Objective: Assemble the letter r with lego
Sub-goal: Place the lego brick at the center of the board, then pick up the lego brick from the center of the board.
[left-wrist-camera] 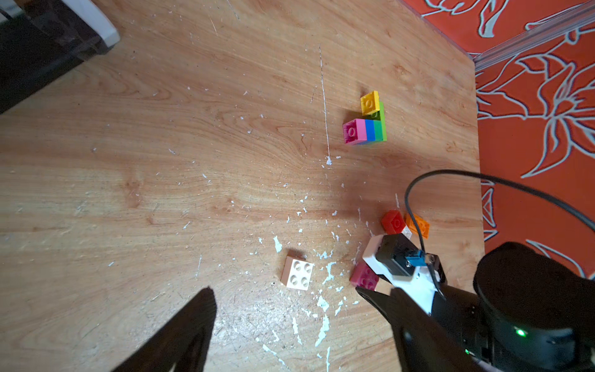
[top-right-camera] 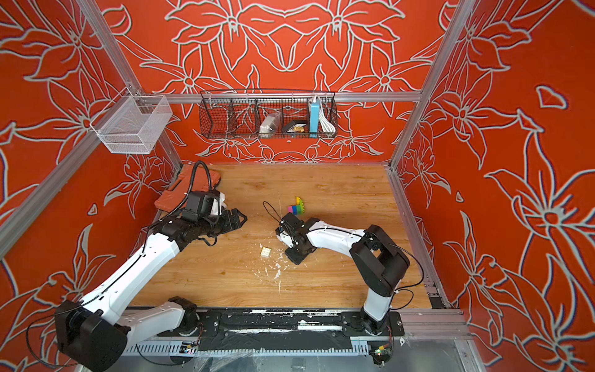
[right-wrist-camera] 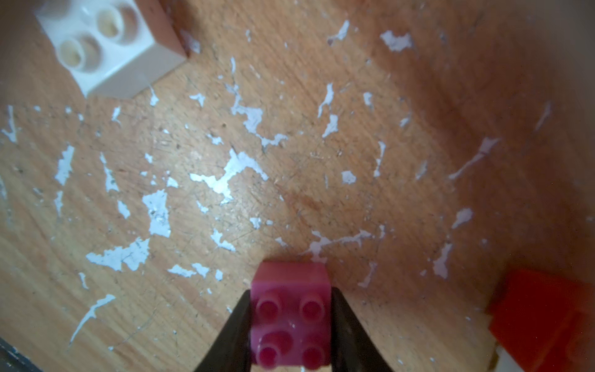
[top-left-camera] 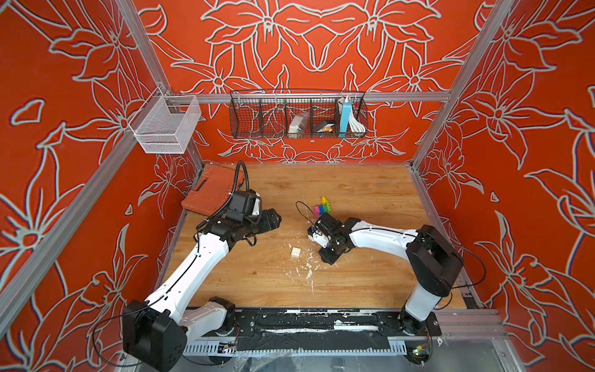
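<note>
A joined lego piece (top-left-camera: pixel 323 207) of pink, blue, green, lime and yellow bricks lies on the wooden table in both top views (top-right-camera: pixel 297 207) and in the left wrist view (left-wrist-camera: pixel 365 128). A white brick (top-left-camera: pixel 295 252) (left-wrist-camera: pixel 297 273) (right-wrist-camera: pixel 109 48) lies alone nearer the front. My right gripper (right-wrist-camera: pixel 291 291) is shut on a dark pink brick (right-wrist-camera: pixel 291 315) (left-wrist-camera: pixel 365 277), low over the table to the white brick's right (top-left-camera: pixel 327 254). A red brick (left-wrist-camera: pixel 393 222) and an orange brick (left-wrist-camera: pixel 417 225) lie beside that gripper. My left gripper (left-wrist-camera: pixel 285 291) (top-left-camera: pixel 273 220) is open and holds nothing, to the left of the bricks.
A ribbed orange case (top-left-camera: pixel 209 193) lies at the table's back left, behind my left wrist. White flecks (top-left-camera: pixel 307 272) litter the wood near the white brick. A black wire basket (top-left-camera: pixel 297 117) and a white mesh basket (top-left-camera: pixel 165 124) hang on the walls above.
</note>
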